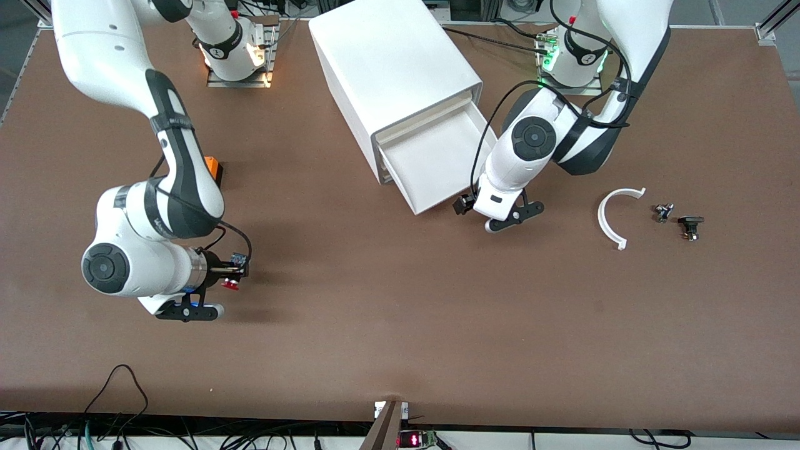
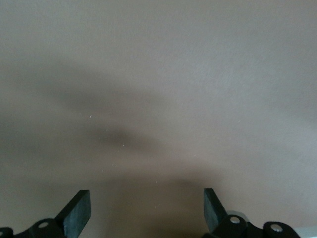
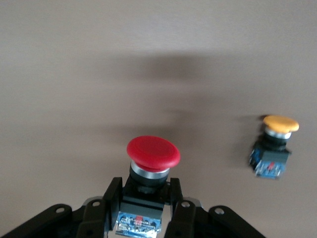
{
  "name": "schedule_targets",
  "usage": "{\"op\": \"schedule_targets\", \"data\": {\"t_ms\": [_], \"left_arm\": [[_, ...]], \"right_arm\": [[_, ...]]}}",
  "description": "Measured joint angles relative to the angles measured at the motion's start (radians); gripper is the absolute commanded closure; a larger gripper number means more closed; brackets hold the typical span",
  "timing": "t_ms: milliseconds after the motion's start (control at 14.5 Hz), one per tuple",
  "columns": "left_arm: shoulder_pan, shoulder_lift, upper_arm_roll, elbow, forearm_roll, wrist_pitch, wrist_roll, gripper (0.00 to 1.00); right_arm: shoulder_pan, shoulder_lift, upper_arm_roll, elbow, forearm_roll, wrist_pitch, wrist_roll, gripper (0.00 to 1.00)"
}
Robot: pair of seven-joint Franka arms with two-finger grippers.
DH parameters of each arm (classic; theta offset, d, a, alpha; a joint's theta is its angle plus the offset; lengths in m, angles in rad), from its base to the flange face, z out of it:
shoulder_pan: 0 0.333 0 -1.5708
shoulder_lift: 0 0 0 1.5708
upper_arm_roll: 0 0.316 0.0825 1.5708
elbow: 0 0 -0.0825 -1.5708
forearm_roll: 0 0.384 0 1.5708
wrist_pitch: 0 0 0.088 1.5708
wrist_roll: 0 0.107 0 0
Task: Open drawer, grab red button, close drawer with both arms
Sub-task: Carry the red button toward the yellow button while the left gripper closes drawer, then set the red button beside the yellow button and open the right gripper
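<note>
Carrying the button [image 3: 152,163] clenched in the right gripper [image 1: 232,276] over the bench [image 1: 400,325] toward the right arm's end, while the released left gripper [image 1: 467,206] is hovering beside the open drawer [image 1: 431,165], which needs pushing shut next.

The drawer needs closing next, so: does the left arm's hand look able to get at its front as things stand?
Probably yes. The left hand is open and empty, right beside the front corner of the pulled-out drawer, with nothing between them.
</note>
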Motion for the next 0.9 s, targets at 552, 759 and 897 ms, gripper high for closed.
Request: {"op": "schedule_targets", "data": {"t_ms": [552,759,897], "left_arm": [[-0.094,-0.007,-0.026,-0.038,0.000,-0.039,-0.090,0.01],[-0.095,-0.018,-0.078,-0.040,0.000,-0.114,-0.098,0.01],[-0.096,-0.020,-0.102,-0.043,0.000,-0.126,-0.101,0.01]], "right_arm": [[-0.075,0.049,0.002,-0.106,0.000,0.114,-0.122,1.00],[-0.074,0.071,0.004,-0.107,0.000,0.140,-0.123,1.00],[-0.074,0.082,0.004,-0.107,0.000,0.147,-0.123,0.89]]}}
